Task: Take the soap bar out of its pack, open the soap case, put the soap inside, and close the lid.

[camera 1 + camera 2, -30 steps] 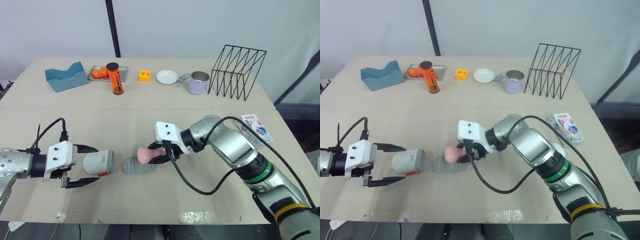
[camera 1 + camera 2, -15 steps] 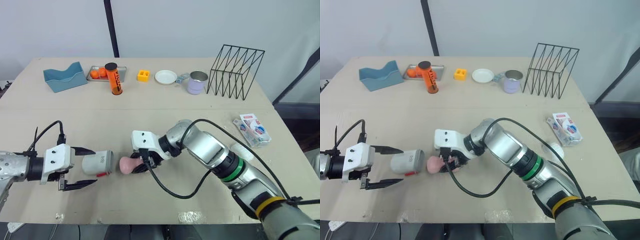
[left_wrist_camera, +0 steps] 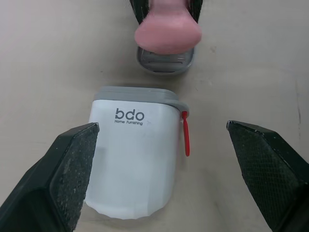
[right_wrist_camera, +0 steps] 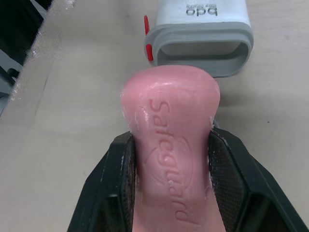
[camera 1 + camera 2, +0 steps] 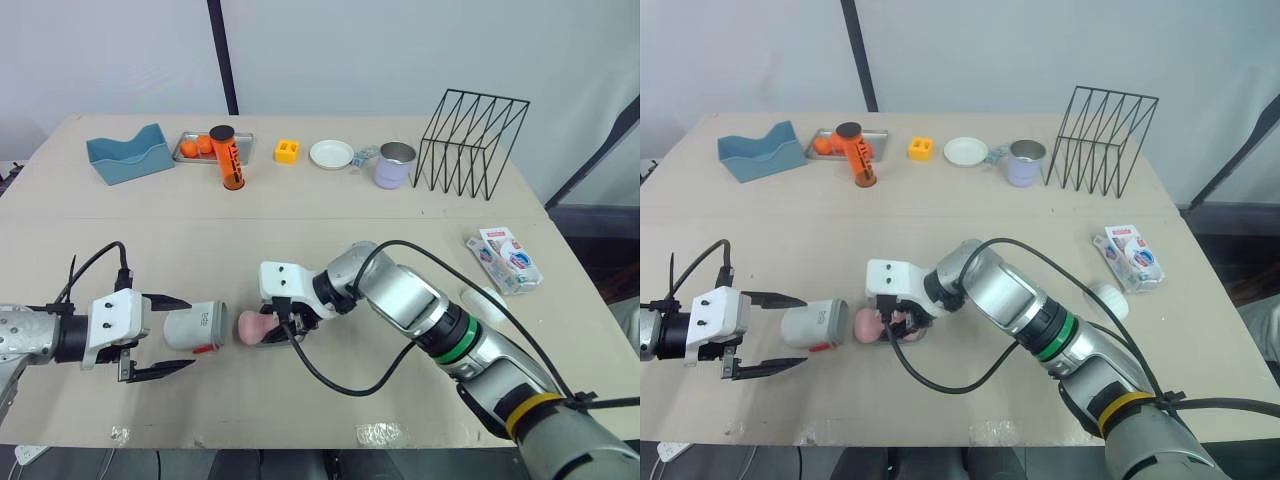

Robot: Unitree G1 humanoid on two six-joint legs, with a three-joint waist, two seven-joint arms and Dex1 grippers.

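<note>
Right gripper (image 4: pixel 170 141) first: both black fingers are clamped on the flanks of the pink soap bar (image 4: pixel 169 130), Safeguard lettering facing up, and the rounded end of the bar juts out past the fingertips. That nose points at the grey-rimmed open mouth of the white soap case (image 3: pixel 133 164), close to it, but no part of the bar is inside. The case lies on its side on the table (image 5: pixel 330 240), bdo print on top, with a red tab (image 3: pixel 185 137) hanging off one edge of the rim. Beneath the soap, flat on the tabletop, sits a grey ridged tray (image 3: pixel 165 63), just off the case's mouth.

Over to the left gripper (image 5: pixel 192 332): its fingers are spread wide and straddle the case, one on each side, with bare table showing between only one pad and the white shell, so it grips nothing.

Out to the robot's right, well apart from the action, the soap pack (image 5: pixel 508 258) lies near the table edge. Along the far side, from left to right: a blue holder (image 5: pixel 130 155), a metal tray (image 5: pixel 187 156) with orange fruit, an orange tube (image 5: pixel 229 158) standing upright, a yellow block (image 5: pixel 288 151), a white dish (image 5: pixel 333 154), a lilac mug (image 5: pixel 396 165) and a black wire rack (image 5: pixel 475 140).
</note>
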